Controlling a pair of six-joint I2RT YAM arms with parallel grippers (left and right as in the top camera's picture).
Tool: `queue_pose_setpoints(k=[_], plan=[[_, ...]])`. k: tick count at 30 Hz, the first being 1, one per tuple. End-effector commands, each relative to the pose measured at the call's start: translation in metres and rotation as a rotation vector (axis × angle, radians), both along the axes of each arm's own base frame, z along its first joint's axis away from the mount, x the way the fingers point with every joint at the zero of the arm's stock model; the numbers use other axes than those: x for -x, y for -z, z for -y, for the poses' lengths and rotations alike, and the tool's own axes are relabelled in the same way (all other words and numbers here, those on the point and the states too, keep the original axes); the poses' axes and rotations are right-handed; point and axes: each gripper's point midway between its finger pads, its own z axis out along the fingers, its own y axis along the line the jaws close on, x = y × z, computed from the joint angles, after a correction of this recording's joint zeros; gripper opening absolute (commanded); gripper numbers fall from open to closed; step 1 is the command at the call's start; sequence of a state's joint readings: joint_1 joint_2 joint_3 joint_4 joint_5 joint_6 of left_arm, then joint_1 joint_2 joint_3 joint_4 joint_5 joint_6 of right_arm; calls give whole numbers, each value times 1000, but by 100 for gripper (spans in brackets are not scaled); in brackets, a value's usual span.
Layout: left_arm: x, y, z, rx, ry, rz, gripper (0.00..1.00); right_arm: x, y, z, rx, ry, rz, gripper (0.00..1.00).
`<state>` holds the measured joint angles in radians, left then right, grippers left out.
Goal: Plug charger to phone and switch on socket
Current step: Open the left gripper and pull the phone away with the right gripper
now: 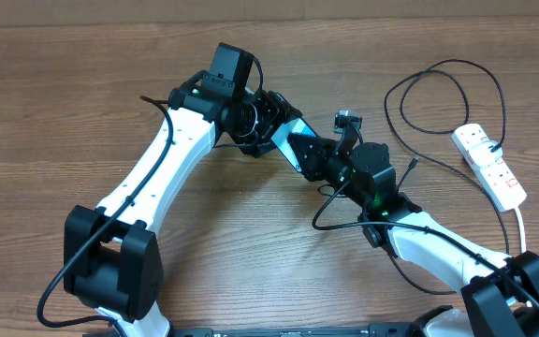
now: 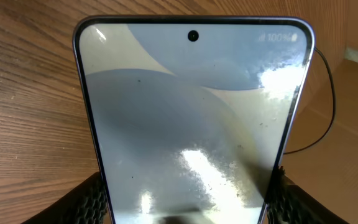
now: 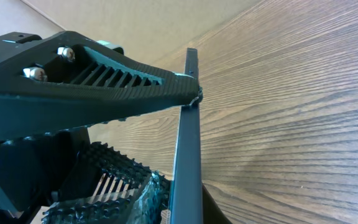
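Note:
The phone (image 2: 191,118) fills the left wrist view, its blue-white screen lit, lifted off the table between both arms (image 1: 291,128). My left gripper (image 2: 188,202) is shut on the phone's long edges, one finger (image 2: 89,199) against each side. My right gripper (image 3: 182,199) is shut across the thin edge of the phone (image 3: 188,143), with its ribbed pad (image 3: 114,174) against one face. The charger's thin black cable (image 1: 457,70) loops on the table at the right, its tip (image 1: 415,164) lying loose. The white socket (image 1: 490,165) lies at the far right.
The socket's thick white cord (image 1: 520,220) runs down toward the right arm's base. A black robot cable (image 1: 330,215) hangs under the right wrist. Both arms cross the middle of the wooden table (image 1: 82,112).

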<state>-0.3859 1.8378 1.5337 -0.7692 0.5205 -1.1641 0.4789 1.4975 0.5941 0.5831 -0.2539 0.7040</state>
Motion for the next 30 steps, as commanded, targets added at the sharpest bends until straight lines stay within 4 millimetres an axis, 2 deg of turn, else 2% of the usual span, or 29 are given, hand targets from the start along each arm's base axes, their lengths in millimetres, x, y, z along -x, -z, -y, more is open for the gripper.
queue_pose_setpoints(k=[1, 5, 7, 8, 9, 14, 19, 22, 25, 28, 30], plan=[[-1, -9, 11, 20, 58, 42, 58, 10, -22, -18, -37, -100, 58, 11], [0, -9, 12, 24, 60, 41, 68, 11, -22, -19, -70, -96, 24, 11], [1, -10, 13, 30, 64, 39, 78, 14, -22, -21, -75, -118, 21, 9], [0, -10, 12, 30, 63, 39, 85, 15, -22, -22, -78, -121, 18, 7], [0, -10, 12, 29, 62, 40, 100, 15, -22, -22, -94, -115, 0, 7], [-9, -13, 2, 30, 66, 79, 100, 10, -22, -16, -220, -56, -133, 4], [-24, -30, -23, 22, 85, 182, 100, 3, -22, -6, -293, -5, -206, 4], [-30, -48, -48, -2, 95, 274, 100, -2, -19, 3, -339, 37, -267, 4], [-32, -73, -81, -36, 84, 363, 100, -4, -5, 13, -412, 109, -411, 4], [-25, -101, -114, -66, 49, 436, 100, -1, 15, 21, -494, 198, -601, 4], [-17, -118, -136, -107, 10, 473, 100, 5, 21, 19, -558, 216, -718, 4]])
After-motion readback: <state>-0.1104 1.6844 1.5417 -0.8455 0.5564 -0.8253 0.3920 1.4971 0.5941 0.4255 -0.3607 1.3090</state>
